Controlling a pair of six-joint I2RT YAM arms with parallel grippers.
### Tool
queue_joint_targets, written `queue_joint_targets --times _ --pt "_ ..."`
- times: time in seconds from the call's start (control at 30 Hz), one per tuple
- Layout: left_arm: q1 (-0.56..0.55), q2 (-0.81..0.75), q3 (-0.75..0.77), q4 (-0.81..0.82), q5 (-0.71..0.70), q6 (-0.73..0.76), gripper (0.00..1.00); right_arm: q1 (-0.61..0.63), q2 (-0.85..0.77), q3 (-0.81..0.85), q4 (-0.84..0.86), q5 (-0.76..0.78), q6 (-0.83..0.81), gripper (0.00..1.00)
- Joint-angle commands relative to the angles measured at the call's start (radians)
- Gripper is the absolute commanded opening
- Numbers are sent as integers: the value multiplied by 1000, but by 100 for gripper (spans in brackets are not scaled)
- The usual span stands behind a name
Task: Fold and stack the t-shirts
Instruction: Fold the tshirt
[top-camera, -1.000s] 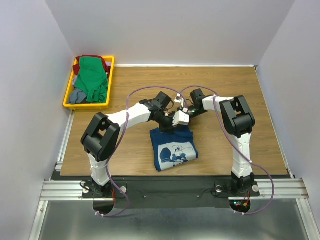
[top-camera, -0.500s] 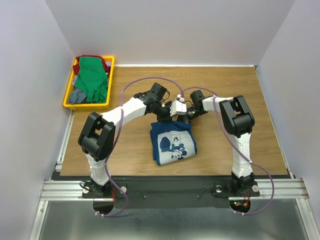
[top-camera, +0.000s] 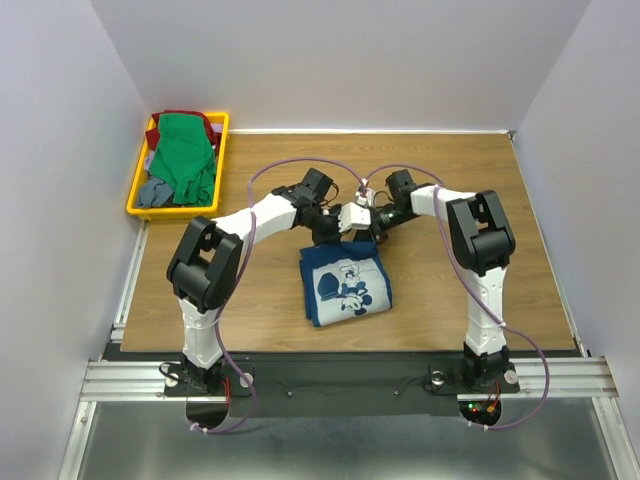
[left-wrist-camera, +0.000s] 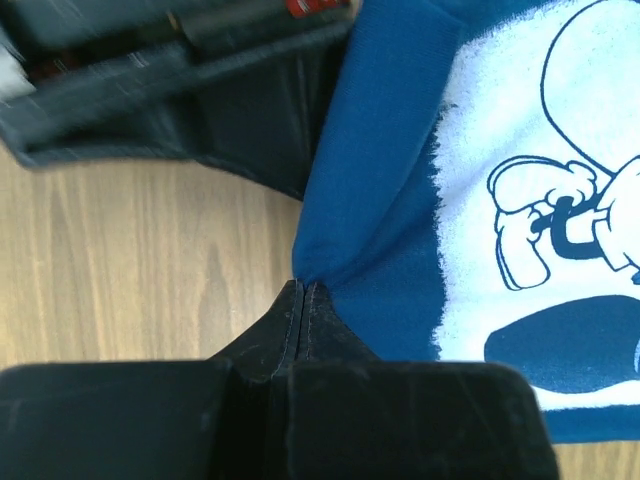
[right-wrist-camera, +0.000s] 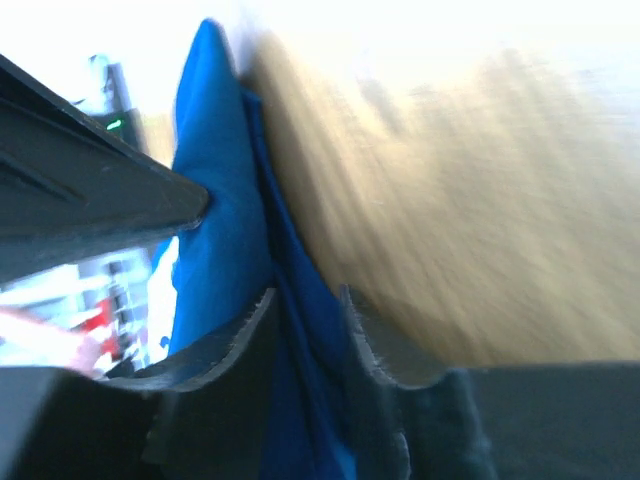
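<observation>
The navy-blue t-shirt (top-camera: 347, 285) with a white cartoon print lies folded mid-table. My left gripper (top-camera: 328, 236) is near the middle of its far edge, and the left wrist view shows it (left-wrist-camera: 303, 290) shut on a pinch of the blue cloth (left-wrist-camera: 390, 200). My right gripper (top-camera: 368, 228) is at the far edge, close beside the left one. In the blurred right wrist view it (right-wrist-camera: 305, 300) has folds of the blue cloth (right-wrist-camera: 215, 230) between its fingers. The green t-shirt (top-camera: 183, 155), the dark red one (top-camera: 185, 114) and the grey-blue one (top-camera: 153, 190) lie heaped at the back left.
The yellow tray (top-camera: 135, 190) holding the heaped shirts sits at the table's back left corner. White walls close in the left, back and right sides. Both arms meet close together over the table's middle.
Both grippers have moved a little toward the far side at the navy shirt's far edge. The shirt has shifted slightly and its print now lies flatter.
</observation>
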Motion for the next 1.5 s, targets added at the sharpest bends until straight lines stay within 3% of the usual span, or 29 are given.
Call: queue_joint_targets --times 0.0,0.13,0.17,0.3,0.47,0.6,0.67,0.73,0.8,0.9,1.07,1.3,1.47 --pt "23 20 22 43 -12 -9 1 -54 -51 37 34 368 -10 42" --pt "44 48 72 29 -17 -15 17 -127 -110 95 29 461 12 48" --pt "54 49 101 24 -11 -25 26 -143 -138 115 29 472 15 49" --pt "114 2 134 30 45 -150 46 -206 -232 141 -1 429 27 50" --pt "138 -188 14 99 98 -392 49 -197 -386 45 -26 208 55 49" --pt "138 -274 -157 173 235 -722 42 -122 -468 -82 -31 53 116 47" --pt "138 -317 -340 344 288 -934 40 -70 -493 -170 -26 13 124 45" --pt "138 -372 -444 523 310 -1029 39 -37 -496 -222 -15 -21 121 42" --pt "140 -368 -515 576 298 -1068 38 -20 -484 -288 -8 -15 112 41" --pt "146 -298 -480 578 293 -1068 36 -20 -444 -362 24 -11 112 41" --pt "216 -55 -351 569 292 -1068 31 -20 -371 -414 127 68 142 40" --pt "293 201 -48 434 244 -925 23 -28 -260 -281 291 284 242 40" --pt "311 177 106 348 230 -801 25 -31 -306 -169 296 285 264 43"
